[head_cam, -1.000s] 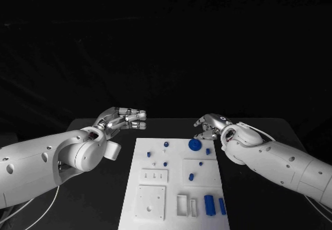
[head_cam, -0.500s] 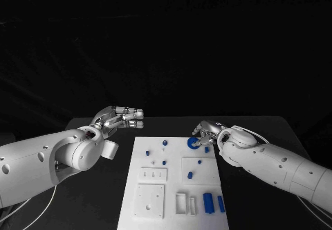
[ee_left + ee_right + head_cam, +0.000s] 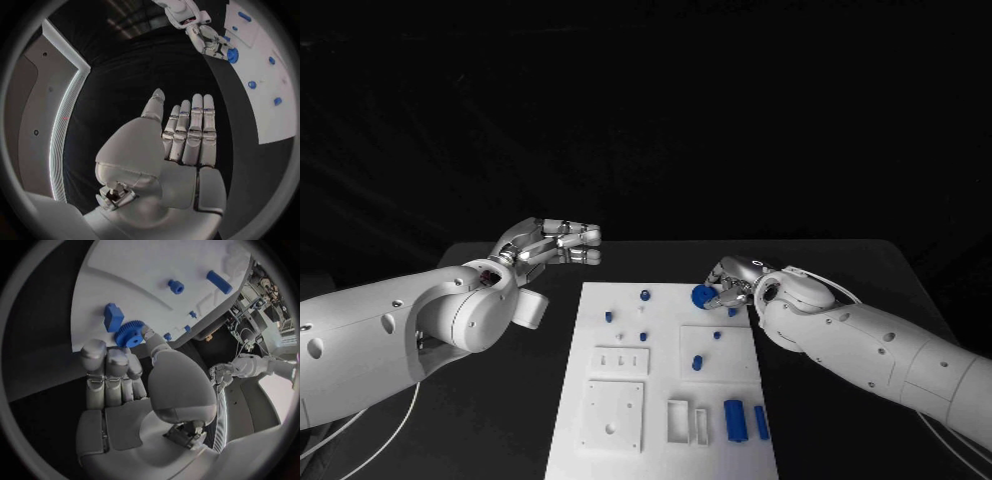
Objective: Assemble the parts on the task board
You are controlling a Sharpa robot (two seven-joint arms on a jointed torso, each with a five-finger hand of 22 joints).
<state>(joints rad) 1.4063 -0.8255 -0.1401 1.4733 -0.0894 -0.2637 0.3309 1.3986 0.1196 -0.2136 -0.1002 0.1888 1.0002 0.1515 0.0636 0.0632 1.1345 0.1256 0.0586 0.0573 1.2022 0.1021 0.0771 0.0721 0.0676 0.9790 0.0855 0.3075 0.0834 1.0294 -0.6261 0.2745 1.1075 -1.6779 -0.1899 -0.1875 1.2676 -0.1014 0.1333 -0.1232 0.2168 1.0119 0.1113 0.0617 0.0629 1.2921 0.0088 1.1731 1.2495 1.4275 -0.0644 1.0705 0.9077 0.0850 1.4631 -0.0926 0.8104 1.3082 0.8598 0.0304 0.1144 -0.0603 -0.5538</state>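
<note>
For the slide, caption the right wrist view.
Right hand touching the blue gear at the edge of the white task board, a blue block just beside it.

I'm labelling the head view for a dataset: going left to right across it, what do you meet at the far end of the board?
Left hand → task board → blue gear → right hand.

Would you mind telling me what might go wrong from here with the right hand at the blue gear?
The right hand has only fingertip contact with the blue gear, so the gear could slip or tilt. A blue block sits close beside the gear, and the fingers might knock it. The left hand hovers off the task board, too far to help.
</note>
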